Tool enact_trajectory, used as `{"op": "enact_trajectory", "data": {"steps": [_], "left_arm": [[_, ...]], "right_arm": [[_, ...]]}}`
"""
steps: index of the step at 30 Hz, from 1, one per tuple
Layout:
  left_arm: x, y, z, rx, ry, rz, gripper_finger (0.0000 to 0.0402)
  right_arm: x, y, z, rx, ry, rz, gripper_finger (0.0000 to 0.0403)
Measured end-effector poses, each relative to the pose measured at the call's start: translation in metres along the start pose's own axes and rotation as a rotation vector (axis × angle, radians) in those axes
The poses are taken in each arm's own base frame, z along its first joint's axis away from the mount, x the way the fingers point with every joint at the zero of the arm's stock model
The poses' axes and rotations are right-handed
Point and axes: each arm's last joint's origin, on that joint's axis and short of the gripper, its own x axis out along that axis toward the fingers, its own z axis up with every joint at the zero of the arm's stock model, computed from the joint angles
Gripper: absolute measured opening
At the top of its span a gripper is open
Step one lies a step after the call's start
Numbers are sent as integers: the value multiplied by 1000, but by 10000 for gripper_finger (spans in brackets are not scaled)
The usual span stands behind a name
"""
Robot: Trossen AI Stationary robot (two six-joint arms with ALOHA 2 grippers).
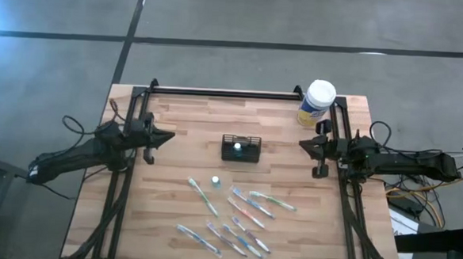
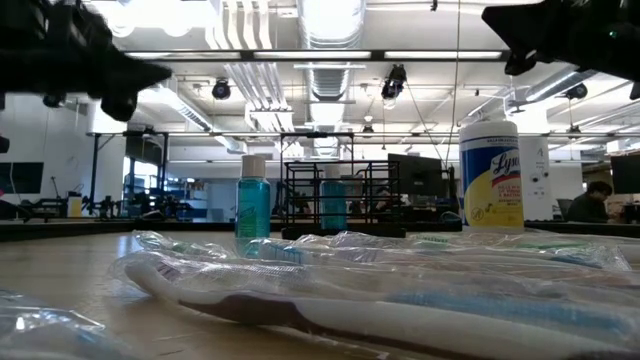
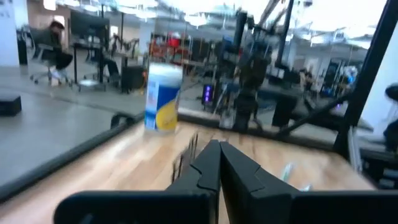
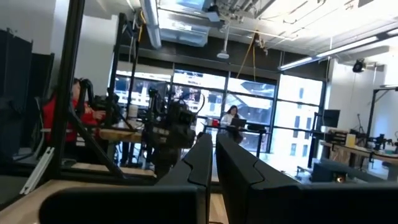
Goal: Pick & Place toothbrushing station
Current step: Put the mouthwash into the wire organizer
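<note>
The toothbrushing station (image 1: 241, 149), a small black wire-mesh caddy, stands on its base at the middle of the wooden table, with a teal bottle (image 1: 237, 152) inside it. In the low view the caddy (image 2: 335, 195) shows behind a second teal bottle (image 2: 253, 210). My left gripper (image 1: 171, 137) hangs shut above the table's left side, level, pointing toward the caddy. My right gripper (image 1: 302, 143) hangs shut above the right side, facing it. Both sets of fingers (image 3: 219, 163) (image 4: 211, 155) hold nothing.
A white-lidded, yellow-labelled canister (image 1: 318, 102) stands at the far right corner. Several wrapped toothbrushes (image 1: 243, 217) lie across the near half of the table, beside a small upright bottle (image 1: 216, 179). Bare wood lies around the caddy. People sit in the room beyond.
</note>
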Motion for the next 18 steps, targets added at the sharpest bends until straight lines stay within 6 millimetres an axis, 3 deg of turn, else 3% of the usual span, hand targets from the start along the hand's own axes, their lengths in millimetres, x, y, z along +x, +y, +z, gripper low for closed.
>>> {"op": "enact_trajectory", "data": {"steps": [8,13,18], "left_arm": [[24,-8,63,46,156,-1,5],[65,-12,89,68,411,-34,5],[108,-18,99,101,714,-105,10]], "right_arm": [[-3,1,-7,-27,23,3,17],[-3,1,-9,-40,28,4,17],[-3,1,-8,-20,28,4,17]]}}
